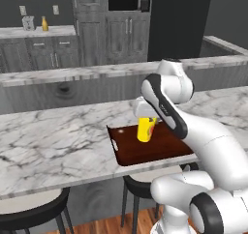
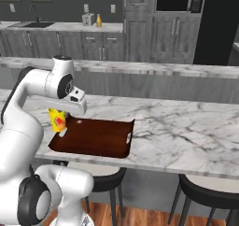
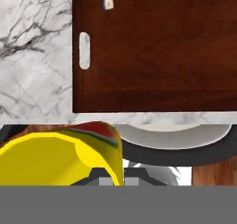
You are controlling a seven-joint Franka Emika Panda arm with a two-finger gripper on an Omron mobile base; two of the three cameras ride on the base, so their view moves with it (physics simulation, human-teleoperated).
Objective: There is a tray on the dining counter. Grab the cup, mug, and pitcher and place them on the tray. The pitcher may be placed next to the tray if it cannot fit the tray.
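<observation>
Yellow cup (image 1: 145, 128), with a red mark on its side, hangs in front of the tray (image 1: 164, 146), gripped by the closed fingers (image 1: 146, 118). From the left base, the wrist covers the cup's top, and the forearm hides the tray's near right corner. From the right base, the hand blocks the cup's upper part, leaving its lower half (image 2: 58, 120) showing at the tray's left end (image 2: 95, 138). In the hand view the cup (image 3: 55, 158) fills the lower left, cut off by the bottom edge, and the finger tips behind it are hard to make out. Beyond it lies the dark reddish-brown tray (image 3: 157, 56) with one white handle slot, on the marble tabletop (image 1: 53, 141). A dark stool (image 3: 185, 149) shows below the tabletop edge. Far back, a mustard bottle (image 1: 44, 23) stands on a rear worktop, too small for detail.
</observation>
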